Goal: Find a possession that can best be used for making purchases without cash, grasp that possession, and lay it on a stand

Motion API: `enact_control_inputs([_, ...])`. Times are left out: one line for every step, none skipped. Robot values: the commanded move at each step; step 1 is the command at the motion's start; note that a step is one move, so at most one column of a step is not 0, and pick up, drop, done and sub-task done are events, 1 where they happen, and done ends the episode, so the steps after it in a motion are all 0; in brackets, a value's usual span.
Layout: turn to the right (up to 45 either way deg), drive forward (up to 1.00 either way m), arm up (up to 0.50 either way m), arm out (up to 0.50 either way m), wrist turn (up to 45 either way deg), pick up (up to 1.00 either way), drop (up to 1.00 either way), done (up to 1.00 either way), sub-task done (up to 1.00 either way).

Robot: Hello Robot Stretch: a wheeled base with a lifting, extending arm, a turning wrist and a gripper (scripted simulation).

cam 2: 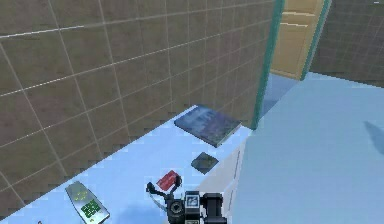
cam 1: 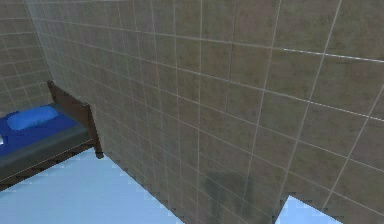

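Observation:
In the arm side view a white tabletop [cam 2: 150, 160] runs along the tiled wall. On it lies a small dark flat card-like thing [cam 2: 205, 162], and farther out a grey-blue book-like slab [cam 2: 207, 124]. A small red thing [cam 2: 167, 181] sits near the bottom edge, right by my gripper [cam 2: 165, 194]. The gripper's dark body with its white marked squares [cam 2: 212, 205] rises from the bottom edge. I cannot tell whether the gripper holds anything, since the tabletop and the red thing lie at and behind it.
A pale remote-like thing with green buttons [cam 2: 87, 202] lies at the table's left. A wooden door [cam 2: 300, 35] in a teal frame stands at the upper right. In the forward view a bed [cam 1: 40, 135] with a blue cover and pillow stands left of a tiled wall [cam 1: 230, 100].

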Motion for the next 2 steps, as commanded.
enact_control_inputs([0.0, 0.0, 0.1, 0.0, 0.0, 0.0, 0.0, 0.0, 0.0])
enact_control_inputs([0.0, 0.0, 0.18, 0.0, 0.0, 0.0, 0.0, 0.0, 0.0])
